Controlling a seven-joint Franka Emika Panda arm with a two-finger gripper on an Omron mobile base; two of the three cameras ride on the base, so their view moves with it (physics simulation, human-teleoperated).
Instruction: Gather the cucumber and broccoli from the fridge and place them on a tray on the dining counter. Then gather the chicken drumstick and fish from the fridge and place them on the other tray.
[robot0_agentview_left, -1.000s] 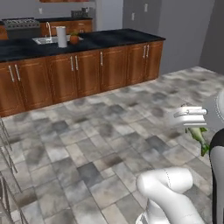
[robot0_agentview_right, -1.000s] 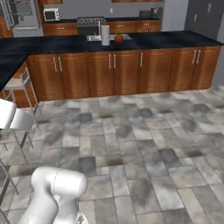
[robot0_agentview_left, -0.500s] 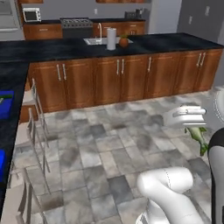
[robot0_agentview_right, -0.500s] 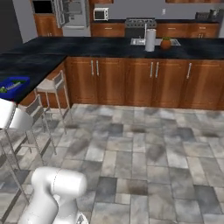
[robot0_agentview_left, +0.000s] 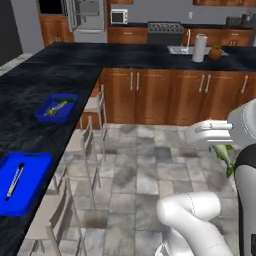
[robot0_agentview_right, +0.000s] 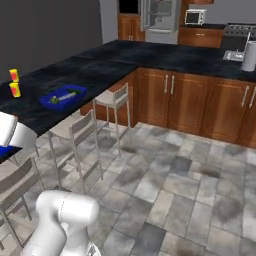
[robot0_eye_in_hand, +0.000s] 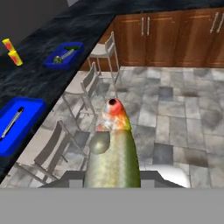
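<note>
Clearly the gripper (robot0_eye_in_hand: 113, 181) is clamped narrowly around the fish (robot0_eye_in_hand: 113, 155).

Fish (robot0_eye_in_hand: 114, 162): yellowish-olive body, reddish head end. Dining counter (robot0_agentview_left: 30, 95): black stone, faint grey marbling. 2 trays, far (robot0_agentview_left: 56, 108) and near (robot0_agentview_left: 21, 181): bright blue. Cabinets (robot0_agentview_left: 170, 95): reddish-brown wood. Floor (robot0_agentview_right: 190, 200): mottled grey tiles. Fridge (robot0_agentview_left: 87, 20): grey steel.
</note>
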